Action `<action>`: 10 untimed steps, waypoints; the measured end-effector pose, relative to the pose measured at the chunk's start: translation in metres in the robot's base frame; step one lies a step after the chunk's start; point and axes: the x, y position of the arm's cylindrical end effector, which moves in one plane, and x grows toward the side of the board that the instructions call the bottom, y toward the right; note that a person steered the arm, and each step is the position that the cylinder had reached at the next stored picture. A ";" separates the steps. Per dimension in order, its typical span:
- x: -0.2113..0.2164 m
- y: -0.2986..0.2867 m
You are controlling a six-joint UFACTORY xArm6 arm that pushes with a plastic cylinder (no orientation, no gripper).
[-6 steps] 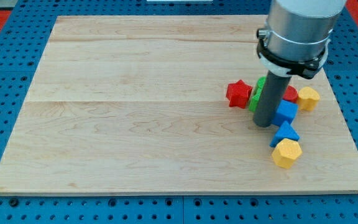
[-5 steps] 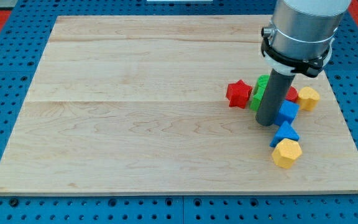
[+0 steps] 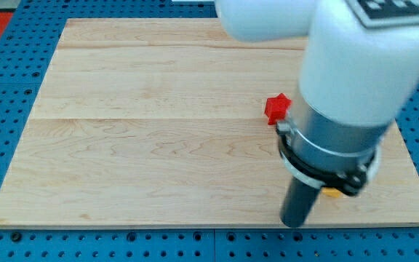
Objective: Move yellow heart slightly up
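The arm now fills the view's right side and hides most of the block cluster. The yellow heart is hidden behind it. My tip [image 3: 294,223] is at the board's bottom edge, below the spot where the cluster lay. A red star block [image 3: 276,108] shows left of the arm, above my tip. A small sliver of a yellow block [image 3: 332,193] peeks out under the arm's collar, right of the rod; its shape cannot be made out. The green and blue blocks are hidden.
The wooden board [image 3: 158,131] lies on a blue pegboard table [image 3: 6,94]. The arm's grey wrist and white body [image 3: 355,80] block the view's right part of the board.
My tip has moved from beside the green and blue blocks down to the board's bottom edge. The arm now covers most of the blocks that showed before, including the yellow heart.
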 end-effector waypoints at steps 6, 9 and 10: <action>-0.144 0.138; -0.155 0.137; -0.138 0.130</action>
